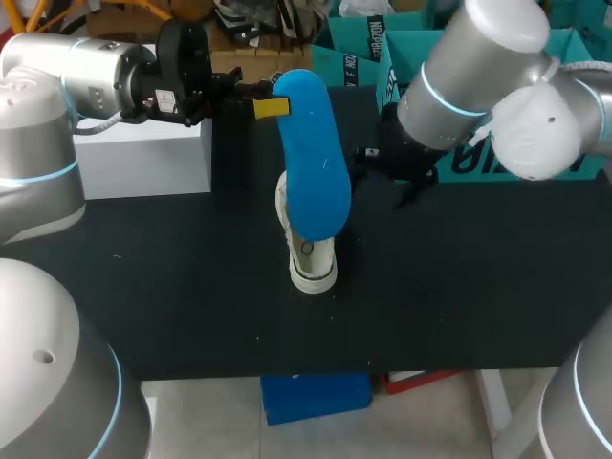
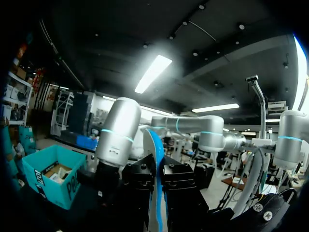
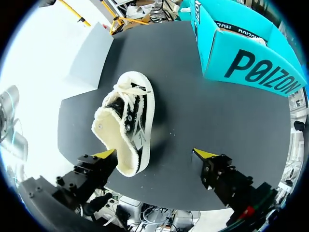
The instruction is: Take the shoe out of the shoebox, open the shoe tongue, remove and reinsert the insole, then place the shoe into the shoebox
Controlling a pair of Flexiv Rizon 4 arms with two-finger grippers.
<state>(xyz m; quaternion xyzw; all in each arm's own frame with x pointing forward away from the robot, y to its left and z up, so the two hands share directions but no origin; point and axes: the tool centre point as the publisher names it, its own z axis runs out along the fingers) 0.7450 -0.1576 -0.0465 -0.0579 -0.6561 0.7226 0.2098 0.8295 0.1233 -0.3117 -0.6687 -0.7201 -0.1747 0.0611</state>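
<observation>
Nearest the front edge of the matte black surface [image 1: 172, 287] stands the black-and-cream canvas high-top shoe [image 3: 128, 121], with white laces, a frayed collar and a white rubber sole. Its long axis runs front to back, the heel end towards the front. The mouth looks spread open.

Directly above it hangs the smooth, bright blue foam insole [image 1: 314, 163], a long rounded slab. Its axis is roughly in line with the shoe's, and its free end is over the heel. The left claw [image 1: 273, 103] is clamped on the far end of the insole. In the left wrist view the insole shows edge-on, pinched between the black fingers.

The right claw [image 3: 154, 153] hovers with its fingers wide apart and holding nothing. One yellow tip is just beside the shoe's collar, so this arm is the nearer one to steady the shoe.

Reinsertion probably means tipping the insole's free end down into the mouth.

Farther back sit a plain white block [image 1: 143, 158] and the open teal cardboard shoebox [image 3: 251, 63], well apart from the shoe.
</observation>
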